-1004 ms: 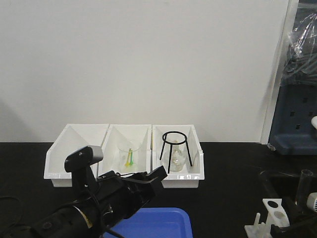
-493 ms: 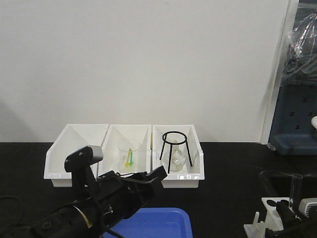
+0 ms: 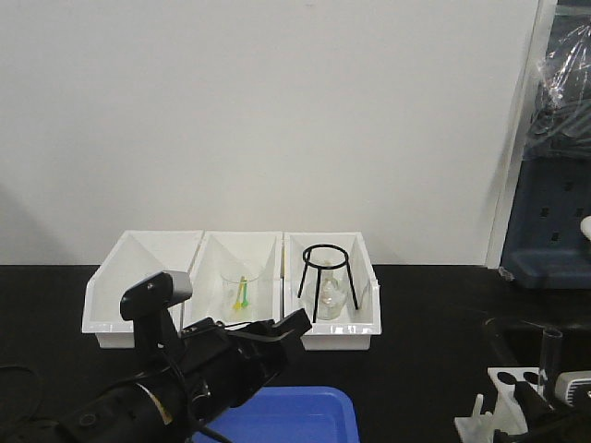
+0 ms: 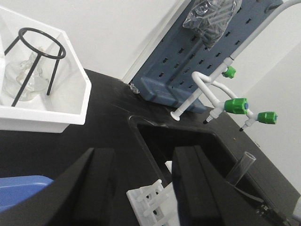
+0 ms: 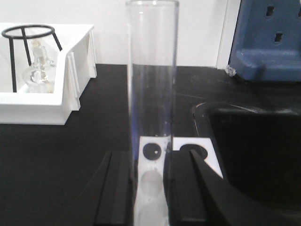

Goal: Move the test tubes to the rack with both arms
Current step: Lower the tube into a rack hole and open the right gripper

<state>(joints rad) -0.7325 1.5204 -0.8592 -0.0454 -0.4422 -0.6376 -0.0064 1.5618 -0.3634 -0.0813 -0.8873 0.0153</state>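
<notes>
The right gripper (image 5: pixel 150 188) is clamping the test tube (image 5: pixel 151 70) upright, its long axis pointing straight down at the rack (image 5: pixel 212 162) holes beneath, while the left gripper (image 4: pixel 141 188) is gaping empty.

Nothing legible shows.

Three bins (image 3: pixel 109 318) line the back, a tripod (image 3: pixel 325 247) in the rightmost. In my right gripper (image 5: pixel 150 188) a test tube (image 5: pixel 151 70) stands over the rack (image 5: pixel 211 165), left of the sink (image 5: pixel 254 150).
</notes>
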